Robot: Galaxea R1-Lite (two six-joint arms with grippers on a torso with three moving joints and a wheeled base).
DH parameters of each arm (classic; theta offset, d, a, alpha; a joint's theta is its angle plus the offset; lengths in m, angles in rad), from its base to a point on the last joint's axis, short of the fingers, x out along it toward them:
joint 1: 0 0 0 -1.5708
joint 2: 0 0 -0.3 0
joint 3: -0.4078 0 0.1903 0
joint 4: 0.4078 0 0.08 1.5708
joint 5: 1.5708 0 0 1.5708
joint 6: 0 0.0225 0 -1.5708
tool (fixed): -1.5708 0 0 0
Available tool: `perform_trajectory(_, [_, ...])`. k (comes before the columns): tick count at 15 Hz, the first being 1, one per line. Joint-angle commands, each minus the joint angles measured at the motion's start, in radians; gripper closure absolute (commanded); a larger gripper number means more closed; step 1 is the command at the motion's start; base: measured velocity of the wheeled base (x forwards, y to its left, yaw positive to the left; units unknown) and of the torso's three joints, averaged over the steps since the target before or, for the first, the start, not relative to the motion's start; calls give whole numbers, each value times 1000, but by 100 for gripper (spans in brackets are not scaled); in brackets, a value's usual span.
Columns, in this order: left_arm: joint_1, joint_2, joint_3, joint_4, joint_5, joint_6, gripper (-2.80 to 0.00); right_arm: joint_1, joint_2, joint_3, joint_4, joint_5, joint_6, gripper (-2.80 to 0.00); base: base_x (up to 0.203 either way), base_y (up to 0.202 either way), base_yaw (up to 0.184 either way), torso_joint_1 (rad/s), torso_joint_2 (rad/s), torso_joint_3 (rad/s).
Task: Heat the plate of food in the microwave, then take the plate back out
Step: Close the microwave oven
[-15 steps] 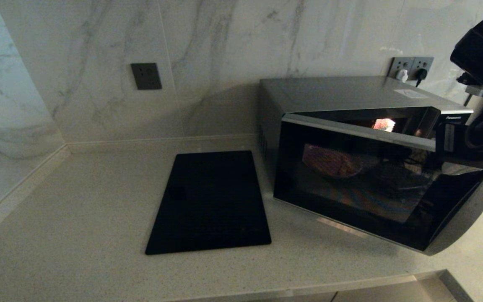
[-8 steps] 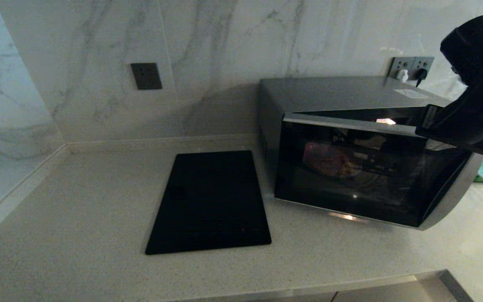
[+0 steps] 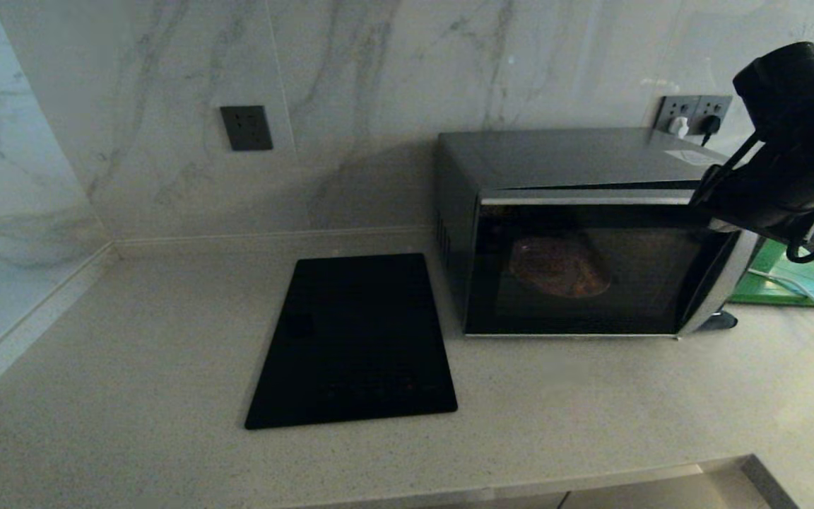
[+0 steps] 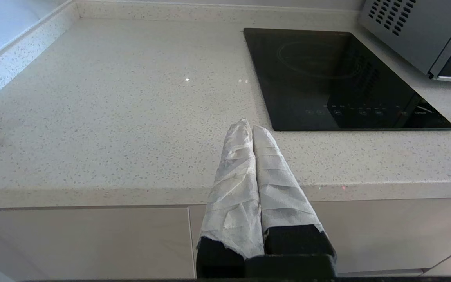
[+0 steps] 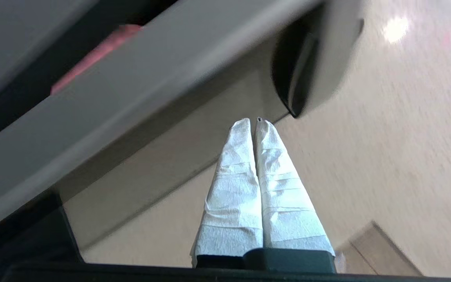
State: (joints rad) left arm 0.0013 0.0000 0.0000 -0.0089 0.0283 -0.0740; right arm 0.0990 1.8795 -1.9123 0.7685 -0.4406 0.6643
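Note:
The silver-grey microwave (image 3: 576,159) stands on the counter at the right. Its black glass door (image 3: 591,272) is swung almost fully to, with a thin gap left along its top right. Through the glass the plate of food (image 3: 559,267) shows dimly inside, and a pink sliver of the plate (image 5: 92,55) shows through the gap. My right arm (image 3: 781,177) hangs over the door's upper right corner. My right gripper (image 5: 253,121) is shut and holds nothing, just beside the grey door edge (image 5: 139,86). My left gripper (image 4: 249,126) is shut and empty, parked above the counter's front edge.
A flat black cooktop (image 3: 354,339) lies left of the microwave. A green board (image 3: 795,279) and a white cable (image 3: 795,290) lie to its right. Wall sockets (image 3: 693,113) sit behind it. The counter's front edge (image 3: 520,488) runs close below.
The microwave door has swung from half open to almost shut, and my right arm has followed it back toward the microwave. The left arm has not moved.

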Motion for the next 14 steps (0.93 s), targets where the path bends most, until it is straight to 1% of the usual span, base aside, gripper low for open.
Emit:
perform_trajectory(1, [0, 2, 0, 0, 1, -1, 0, -15, 13, 4, -53, -3, 0, 0, 0, 0, 0, 0, 0, 0])
perform_trajectory(3, [0, 2, 0, 0, 1, -1, 0, -22, 17, 14, -101, 6, 1, 0, 0, 0, 0, 0, 0, 0])
perform_trajectory(5, [0, 2, 0, 0, 1, -1, 0, -25, 35, 13, -109, 13, 12, 0, 0, 0, 0, 0, 0, 0])
perform_trajectory(7, [0, 2, 0, 0, 1, -1, 0, -27, 41, 20, -160, 53, 26, 0, 0, 0, 0, 0, 0, 0])
perform_trajectory(10, [0, 2, 0, 0, 1, -1, 0, -27, 50, 15, -178, 77, 28, 0, 0, 0, 0, 0, 0, 0])
perform_trajectory(12, [0, 2, 0, 0, 1, -1, 0, -33, 62, 15, -214, 83, 28, 0, 0, 0, 0, 0, 0, 0])
perform_trajectory(14, [0, 2, 0, 0, 1, -1, 0, -36, 75, 14, -218, 89, 29, 0, 0, 0, 0, 0, 0, 0])
